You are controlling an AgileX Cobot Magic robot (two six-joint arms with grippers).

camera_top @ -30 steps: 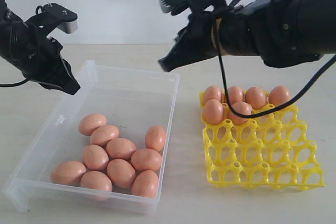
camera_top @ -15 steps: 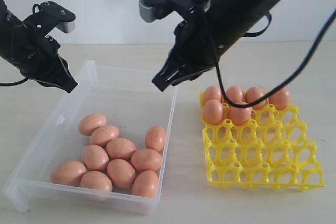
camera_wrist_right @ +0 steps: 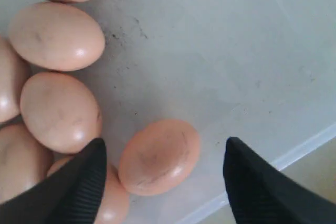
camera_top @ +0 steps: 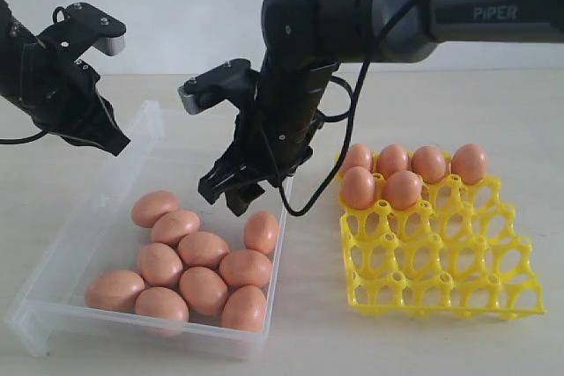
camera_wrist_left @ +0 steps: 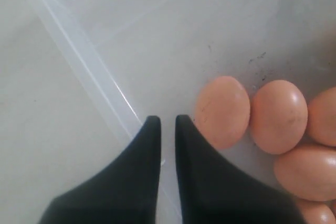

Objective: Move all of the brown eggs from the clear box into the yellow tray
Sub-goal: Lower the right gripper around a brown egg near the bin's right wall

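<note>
Right hand point(camera_top: 225, 200): jaws spread wide, nothing held, nothing touched. A second ago it hung high over the gap between box and tray with its jaws close together. It has since swung across, dropped low into the clear box point(camera_top: 53, 244) and opened on the way. Judgement: the last delivery is finished and the next pick is under way.

Nearest egg point(camera_top: 261, 231): lies on its side directly beneath the right hand. The right wrist view shows it framed between the two fingers point(camera_wrist_right: 79, 187) but clear of both. Not yet gripped.

Brown eggs, remaining stock point(camera_top: 203, 248): ten counted in the box, the nearest included, clustered just beyond and below the right hand on the side away from the tray.

Brown eggs, delivered point(camera_top: 393, 160): six seated in the yellow tray point(camera_top: 441, 261), well off to the right hand's other side. Four fill the far row, two start the next; fourteen cups empty.

Left hand point(camera_top: 119, 145): jaws together bar a thin slit, empty, poised above the box's left wall, unmoved over the last second.

Desk point(camera_top: 317, 341): carries box and tray side by side.
</note>
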